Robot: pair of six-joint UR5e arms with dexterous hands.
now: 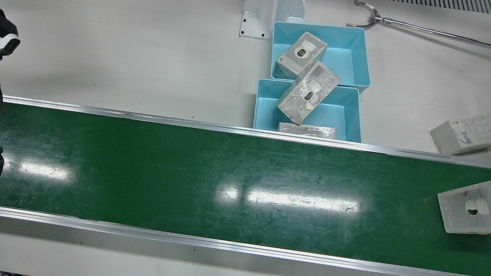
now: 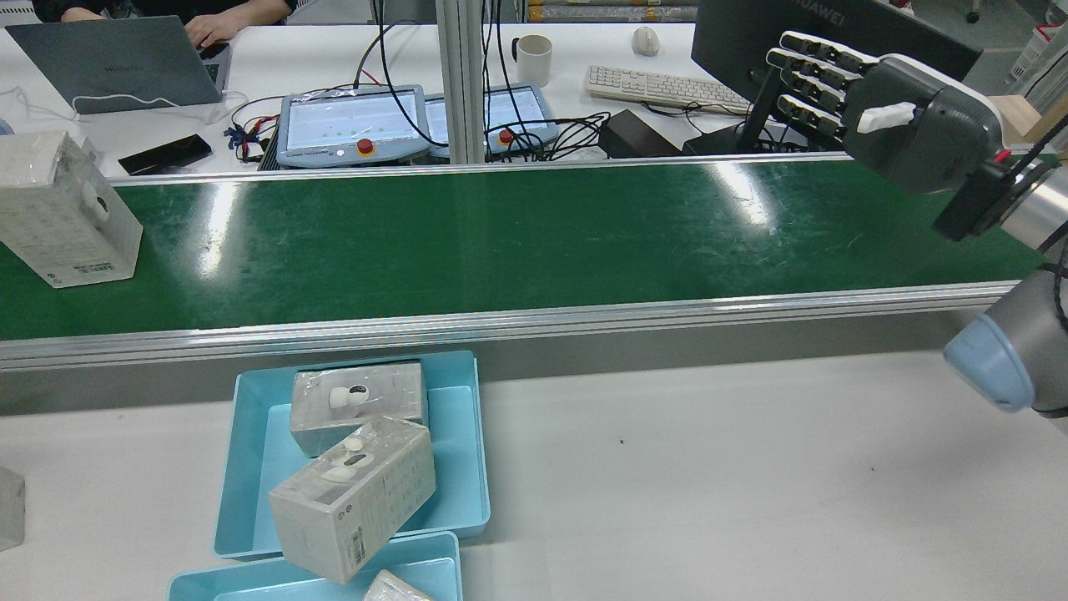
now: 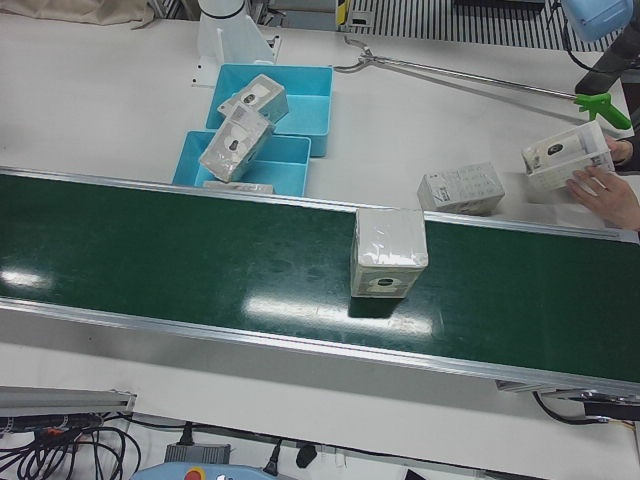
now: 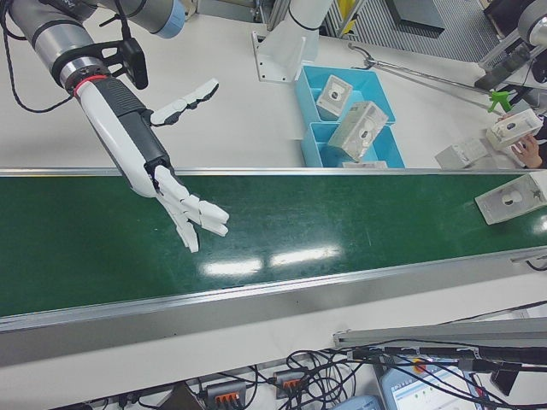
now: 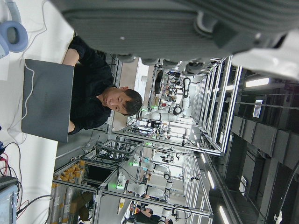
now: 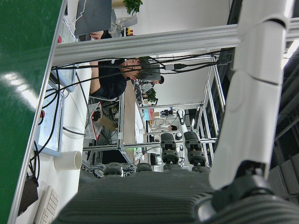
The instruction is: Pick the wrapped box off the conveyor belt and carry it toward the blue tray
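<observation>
My right hand [image 4: 190, 213] hovers open over the belt [image 4: 282, 231]; the wrapped box [image 4: 511, 199] stands upright, well apart at the far-left end.

Bright overhead light, glare streaks on conveyor belt [image 1: 230, 172], sharp focus

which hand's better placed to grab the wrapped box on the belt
Right, probably. The right hand hangs open over the conveyor belt, though the wrapped box sits at the belt's far end. The left hand shows only in its own camera, facing the room.
</observation>
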